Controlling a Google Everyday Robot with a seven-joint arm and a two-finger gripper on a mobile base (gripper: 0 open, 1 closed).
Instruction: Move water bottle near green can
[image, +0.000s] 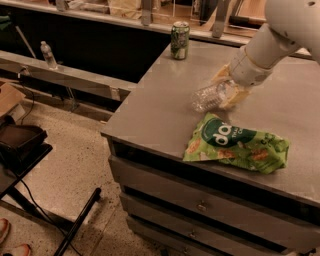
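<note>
The water bottle (206, 98), clear ribbed plastic, lies on its side in the middle of the grey table (155, 105). My gripper (228, 87) has come down over the bottle's right end, with one pale finger on each side of it. The jaws look open around it and the bottle rests on the table. The green can (180, 39) stands upright at the table's far edge, well beyond and to the left of the bottle.
A green snack bag (235, 145) lies flat in front of the bottle, near the table's front edge. Drawers run under the table. A small upright bottle (48, 54) stands on a ledge at far left. A black stand (20, 145) is on the floor at left.
</note>
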